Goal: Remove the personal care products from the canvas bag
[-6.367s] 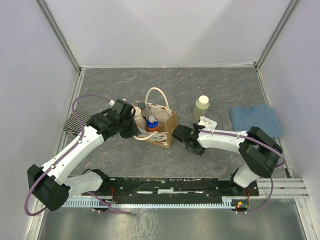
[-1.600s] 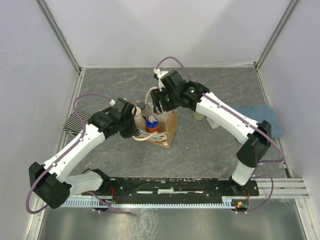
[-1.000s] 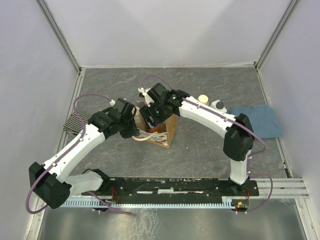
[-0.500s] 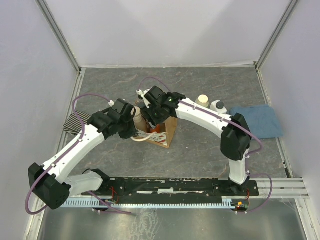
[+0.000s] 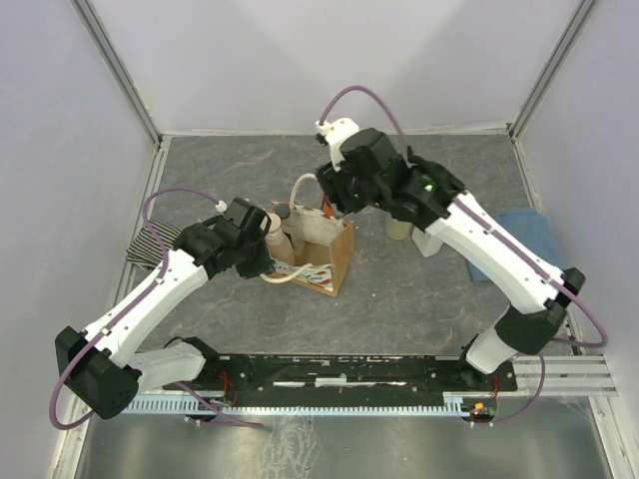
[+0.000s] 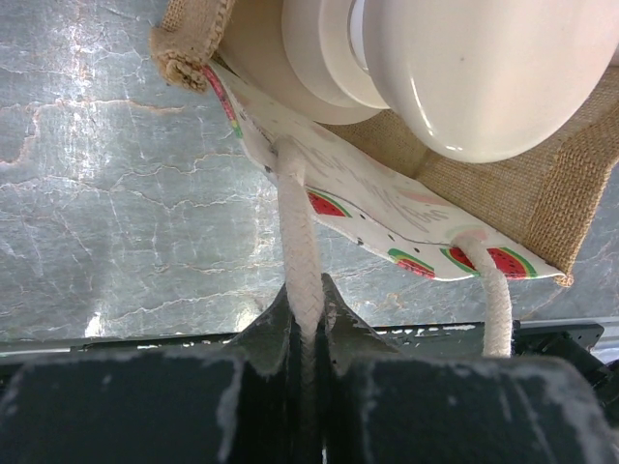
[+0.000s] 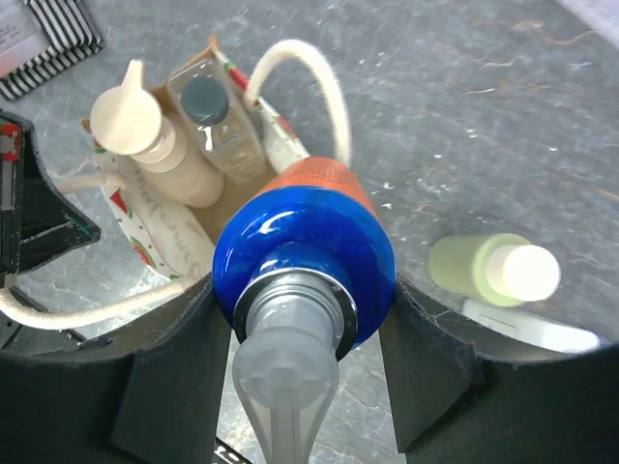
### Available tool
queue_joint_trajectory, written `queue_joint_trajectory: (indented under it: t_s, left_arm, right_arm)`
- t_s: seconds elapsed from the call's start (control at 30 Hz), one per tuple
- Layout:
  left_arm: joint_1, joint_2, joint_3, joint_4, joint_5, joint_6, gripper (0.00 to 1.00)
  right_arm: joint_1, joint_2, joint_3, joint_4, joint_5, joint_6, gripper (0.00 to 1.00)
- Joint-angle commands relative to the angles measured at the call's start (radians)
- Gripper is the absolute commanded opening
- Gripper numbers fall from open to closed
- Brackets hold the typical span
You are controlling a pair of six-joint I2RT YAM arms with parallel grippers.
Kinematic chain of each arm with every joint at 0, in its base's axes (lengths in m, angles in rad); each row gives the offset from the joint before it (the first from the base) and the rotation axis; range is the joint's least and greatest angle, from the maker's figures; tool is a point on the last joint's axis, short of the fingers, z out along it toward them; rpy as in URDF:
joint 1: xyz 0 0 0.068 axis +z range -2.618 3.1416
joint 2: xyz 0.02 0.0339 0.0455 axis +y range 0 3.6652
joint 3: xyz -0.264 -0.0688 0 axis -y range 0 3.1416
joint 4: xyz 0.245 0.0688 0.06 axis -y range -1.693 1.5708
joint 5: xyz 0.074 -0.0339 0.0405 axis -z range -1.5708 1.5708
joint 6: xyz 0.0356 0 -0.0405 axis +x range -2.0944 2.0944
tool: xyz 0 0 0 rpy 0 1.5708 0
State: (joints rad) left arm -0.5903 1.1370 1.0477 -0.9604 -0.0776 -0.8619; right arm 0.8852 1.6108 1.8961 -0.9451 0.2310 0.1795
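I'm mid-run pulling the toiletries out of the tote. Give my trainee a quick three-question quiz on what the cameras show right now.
1. True or false: the left pincer is shut on the cream handle of the canvas bag.
2. What does the right pincer grip? A) folded blue cloth B) blue-and-orange bottle C) yellow-green bottle
3. How many bottles stand inside the bag?
Key: 1 true. 2 B. 3 two: the tan pump bottle and the dark-capped bottle.
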Motion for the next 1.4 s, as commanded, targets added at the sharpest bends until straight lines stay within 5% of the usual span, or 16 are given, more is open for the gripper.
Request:
queue_joint_trajectory:
  t_s: [0.0,0.33,0.67,1.07,1.37]
  left_arm:
    - [0.001,-0.028,0.031,0.006,-0.012,0.021,0.03]
    - [0.001,-0.039,0.033,0.002,-0.016,0.022,0.03]
    - [0.001,-0.04,0.03,0.003,-0.013,0.018,0.03]
    - [0.001,-0.047,0.026,-0.005,-0.013,0.014,0.03]
    - [0.001,-0.055,0.032,-0.013,-0.035,-0.009,0.03]
  right_arm:
    - [-0.06,-0.068,0.025,-0.014,0.095,-0.029,0.52]
    - [-0.257,-0.122,-0.344,0.196,-0.047,0.002,0.5]
    - [-0.297,-0.134,-0.683,0.511,-0.048,0.044,0.48]
    - [-0.3,-0.115,-0.648,0.445,0.003,0.073,0.96]
    - [-0.108,-0.228,-0.363,0.287,-0.123,0.053,0.87]
